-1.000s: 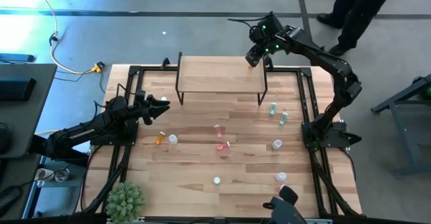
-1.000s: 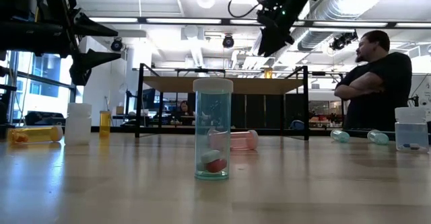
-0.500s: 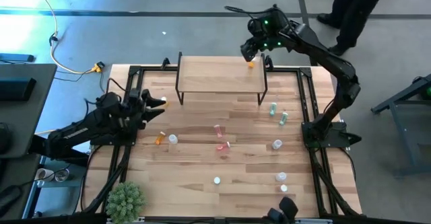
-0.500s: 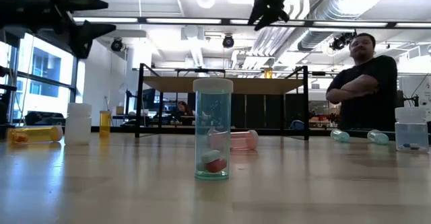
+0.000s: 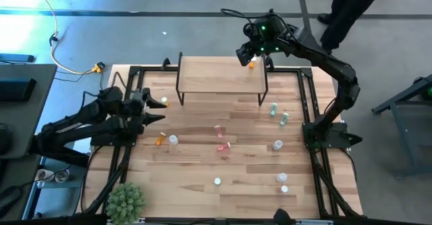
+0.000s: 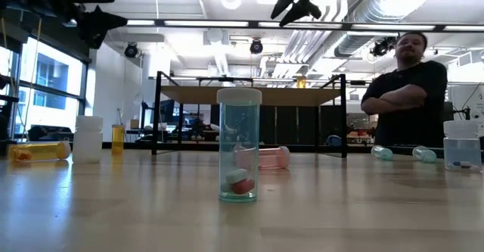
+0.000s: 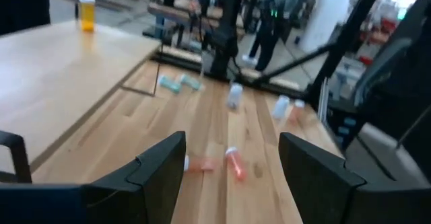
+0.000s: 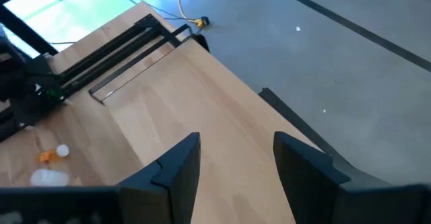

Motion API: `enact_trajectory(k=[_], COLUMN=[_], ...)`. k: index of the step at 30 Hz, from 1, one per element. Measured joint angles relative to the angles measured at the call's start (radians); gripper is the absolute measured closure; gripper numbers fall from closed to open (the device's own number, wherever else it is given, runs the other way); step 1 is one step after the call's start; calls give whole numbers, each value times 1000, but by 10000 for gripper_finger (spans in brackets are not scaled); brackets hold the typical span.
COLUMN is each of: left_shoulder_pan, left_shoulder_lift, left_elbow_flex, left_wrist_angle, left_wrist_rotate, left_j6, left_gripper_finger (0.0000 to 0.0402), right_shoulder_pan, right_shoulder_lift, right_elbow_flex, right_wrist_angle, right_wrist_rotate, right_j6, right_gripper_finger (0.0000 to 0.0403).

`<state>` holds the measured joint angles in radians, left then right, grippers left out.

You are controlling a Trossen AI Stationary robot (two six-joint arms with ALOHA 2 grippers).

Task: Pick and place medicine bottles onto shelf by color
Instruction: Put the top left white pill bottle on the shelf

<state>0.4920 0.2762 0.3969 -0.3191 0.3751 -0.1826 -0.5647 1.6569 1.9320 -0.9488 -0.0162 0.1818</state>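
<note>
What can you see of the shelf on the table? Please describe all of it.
The shelf is a small rectangular board of light wood, raised on thin black metal legs. It stands upright at the far middle of the table, its legs on the tabletop. One orange medicine bottle stands on its far right corner; the rest of the board is bare. The right claw hangs open above that corner, touching nothing.

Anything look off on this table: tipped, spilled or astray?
Several medicine bottles lie on their sides: two green ones right of the shelf, two pink ones mid-table and an orange one at left. No spill shows. One orange bottle stands on the shelf's far right corner.
</note>
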Motion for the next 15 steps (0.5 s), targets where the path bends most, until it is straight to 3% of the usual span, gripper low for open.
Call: enact_trajectory(k=[10, 15], left_shoulder_pan=[-149, -243], left_shoulder_lift=[220, 288], left_elbow_flex=[35, 35], left_wrist_angle=[-30, -34], left_wrist_rotate=[-5, -114], left_j6=[56, 18], left_gripper_finger=[172, 172], right_shoulder_pan=[-6, -18], right_shoulder_lift=[0, 0], right_elbow_flex=[0, 0], right_wrist_angle=[-17, -20], right_wrist_rotate=[1, 1], right_j6=[-32, -33], right_gripper_finger=[224, 224])
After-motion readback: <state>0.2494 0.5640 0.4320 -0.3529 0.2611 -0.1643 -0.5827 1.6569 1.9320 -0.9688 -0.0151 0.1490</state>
